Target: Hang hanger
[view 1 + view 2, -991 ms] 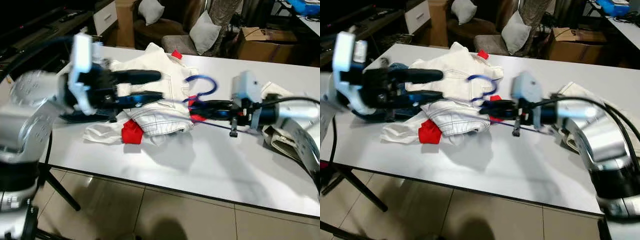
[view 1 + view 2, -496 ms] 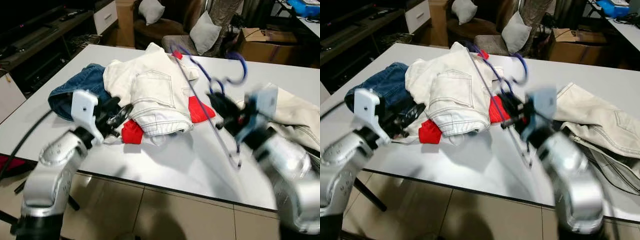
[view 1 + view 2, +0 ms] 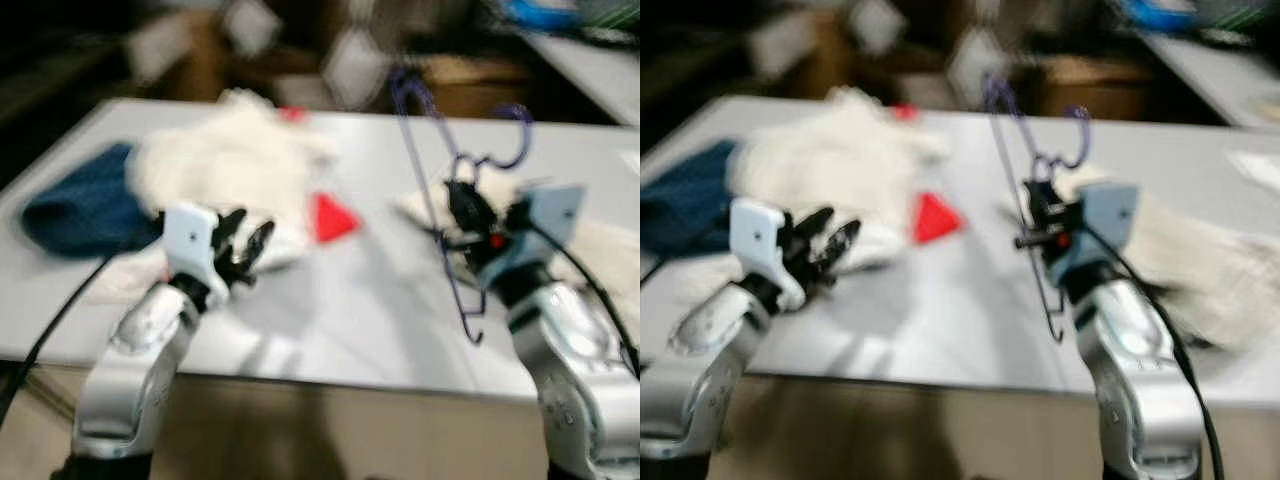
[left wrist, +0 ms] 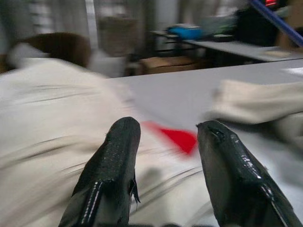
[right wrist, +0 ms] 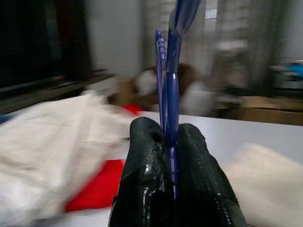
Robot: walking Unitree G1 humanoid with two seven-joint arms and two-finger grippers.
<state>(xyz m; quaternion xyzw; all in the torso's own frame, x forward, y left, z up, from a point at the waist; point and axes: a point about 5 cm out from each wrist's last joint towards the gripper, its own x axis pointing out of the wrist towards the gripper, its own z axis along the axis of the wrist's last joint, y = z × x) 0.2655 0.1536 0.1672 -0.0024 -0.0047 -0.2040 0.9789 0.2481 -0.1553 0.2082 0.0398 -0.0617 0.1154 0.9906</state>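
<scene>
Hanger (image 3: 440, 190): one, blue, thin rod, held up off the worktop (image 3: 330, 320), hook at 2 o'clock, lower bar running steeply down the left side. Judged light, stiff, a bit slick; it could pivot in a narrow pinch, so a hold near the neck looks best.

Right end effector (image 5: 171, 142): fingers pressed together, pinching the hanger's rod.

Left end effector (image 4: 165, 156): fingers spread, nothing between them, at 9 o'clock from the hanger, over the pale clothes (image 3: 230, 165).

Counted on the worktop: one pale heap, one blue garment (image 3: 80, 205), one red cloth (image 3: 330, 215), one more pale garment (image 3: 1200, 270) at 3 o'clock. Views blurred; no rail to hang on made out.
</scene>
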